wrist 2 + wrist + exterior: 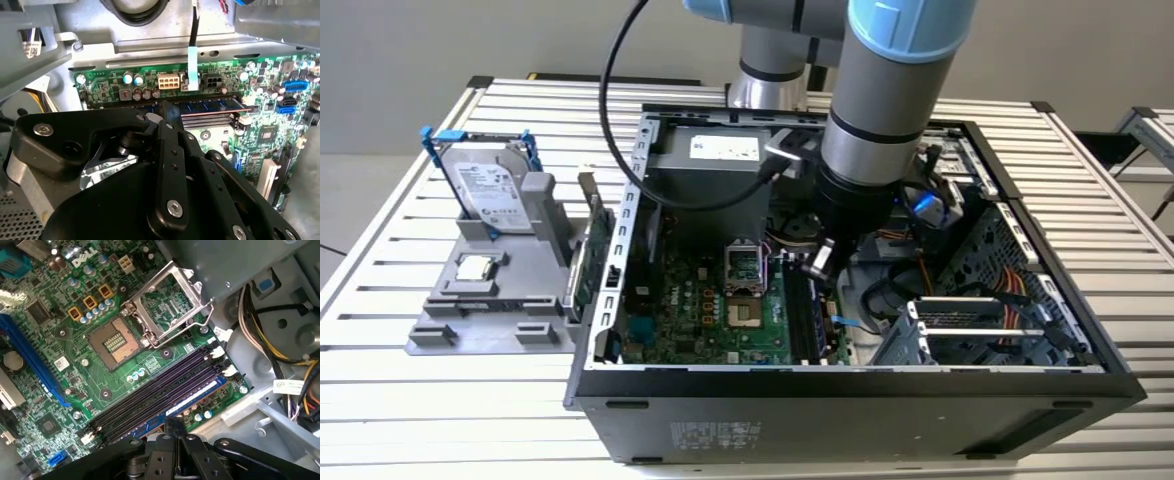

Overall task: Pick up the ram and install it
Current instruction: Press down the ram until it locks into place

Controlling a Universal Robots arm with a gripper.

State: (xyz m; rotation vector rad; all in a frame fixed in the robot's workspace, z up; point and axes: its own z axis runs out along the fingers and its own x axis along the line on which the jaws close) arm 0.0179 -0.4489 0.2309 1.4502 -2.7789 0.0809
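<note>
Exterior view: the gripper [823,262] hangs over the motherboard slots [803,318], fingers closed on the ram's [192,399] top edge; light, stiff, fragile, best held by its edges.

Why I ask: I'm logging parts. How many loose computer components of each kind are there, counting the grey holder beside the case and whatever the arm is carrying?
hard drive: 1
square silver chip: 1
green card: 1
ram: 1, gripped in the end effector
Total: 4
</note>
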